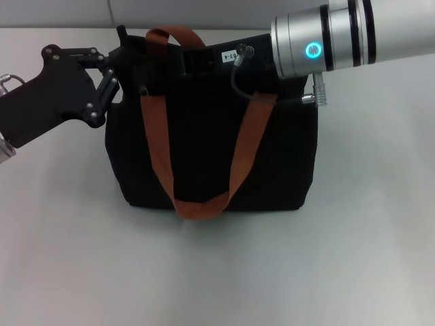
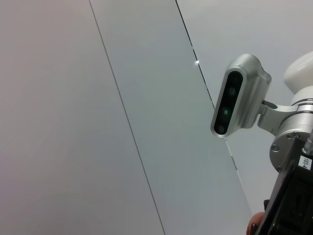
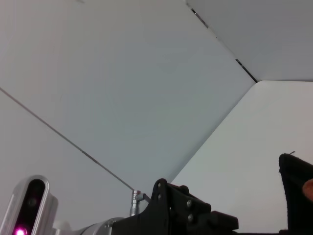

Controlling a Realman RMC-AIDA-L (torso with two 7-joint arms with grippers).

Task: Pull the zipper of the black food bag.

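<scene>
Now black food bag (image 1: 211,156) sits mid-frame on white table (image 1: 353,258), orange handles (image 1: 238,163) draped down front. Left gripper (image 1: 126,58) at bag's upper-left corner, right gripper (image 1: 204,58) at top edge — grip unclear on the right. Zipper hidden. Best: one steadies corner, other pulls slider straight along track.

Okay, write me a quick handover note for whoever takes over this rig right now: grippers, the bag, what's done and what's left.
Left gripper: at the top left corner of the boxy black fabric food bag, apparently steadying it; fingers closed, whether on the fabric is unclear.
Right gripper: beside the left gripper, at the bag's upper left.
The bag stands upright on the white table, its rust-orange webbing handles draped down the front.
The zipper cannot be made out, so progress is unknown.
Left: confirm the slider's position, then pull it along the top edge.
</scene>
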